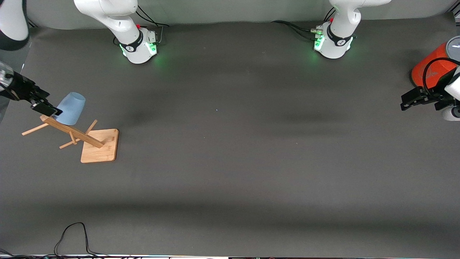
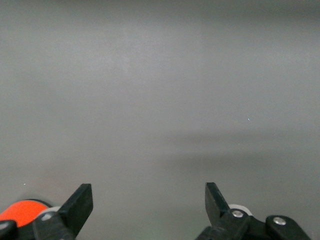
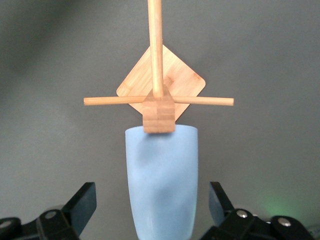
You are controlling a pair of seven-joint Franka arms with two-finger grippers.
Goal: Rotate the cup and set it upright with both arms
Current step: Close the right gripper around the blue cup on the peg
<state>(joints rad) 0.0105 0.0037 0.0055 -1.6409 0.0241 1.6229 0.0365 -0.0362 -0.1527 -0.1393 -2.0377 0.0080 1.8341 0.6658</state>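
The pale blue cup (image 1: 72, 108) (image 3: 161, 180) hangs tilted, mouth down, on a peg at the top of an upright wooden rack (image 1: 100, 145) (image 3: 162, 75) toward the right arm's end of the table. My right gripper (image 1: 48, 106) (image 3: 151, 192) is open at the cup's closed end. Its fingers (image 3: 85, 200) stand on either side of the cup with a gap on each side. My left gripper (image 1: 406, 101) (image 2: 148, 192) hangs open over bare table at the left arm's end, with nothing between its fingers.
An orange canister (image 1: 433, 68) (image 2: 20, 210) with a grey lid stands beside the left gripper at the table's edge. The rack's thin pegs (image 1: 34, 129) stick out sideways. A black cable (image 1: 72, 233) loops on the table's edge nearest the front camera.
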